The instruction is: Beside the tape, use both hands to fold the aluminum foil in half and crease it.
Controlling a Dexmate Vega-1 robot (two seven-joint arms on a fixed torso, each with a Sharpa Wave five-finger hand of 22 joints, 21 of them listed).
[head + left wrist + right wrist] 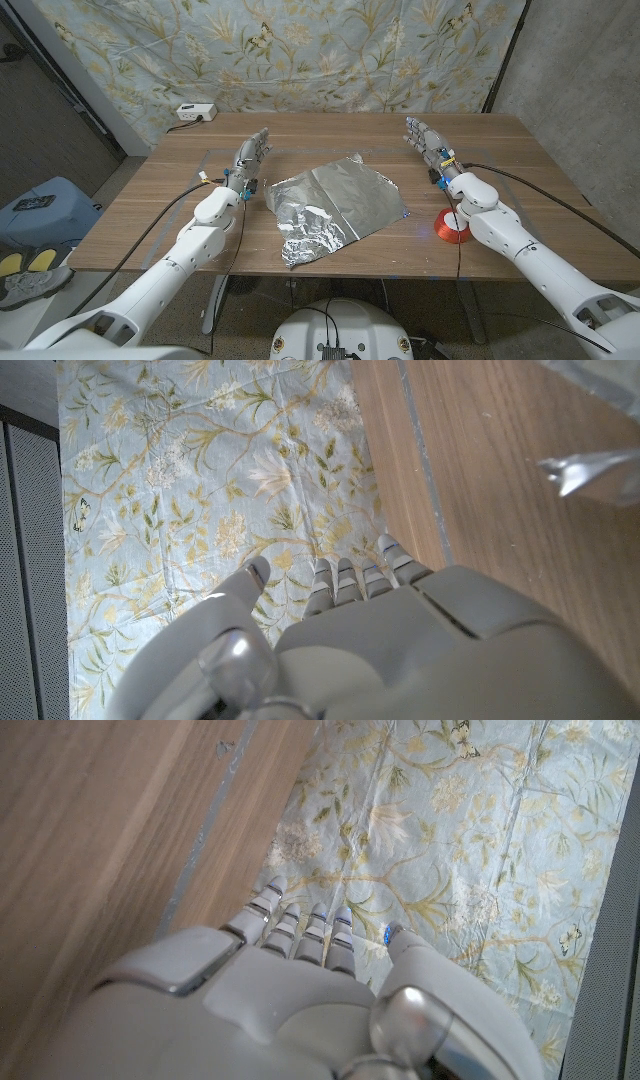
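Left arm comes in from the lower left; left hand (250,158) stands over the wooden table (520,140) left of the foil, fingers straight, pointing toward the far edge, holding nothing. In the left wrist view the left hand (400,640) shows its palm, fingertips (350,572) extended side by side toward the floral curtain (180,480), thumb apart from them, and a shiny corner of foil (590,472) lies on the wood near it, not touched. White power strip (195,112) sits at the far left corner of the table. Aluminum foil (335,205) lies mid-table, 1 crumpled sheet, mostly spread, its near-left corner wrinkled and bunched up. Red tape roll (453,227) rests right of the foil, near it but apart, close beside the right forearm. Right hand (428,143) is over the far right part of the table, well apart from the foil, fingers stretched out and empty. Right wrist view: right hand (300,990), fingers (300,925) straight and close together, pointing past the table edge at the curtain (480,830).
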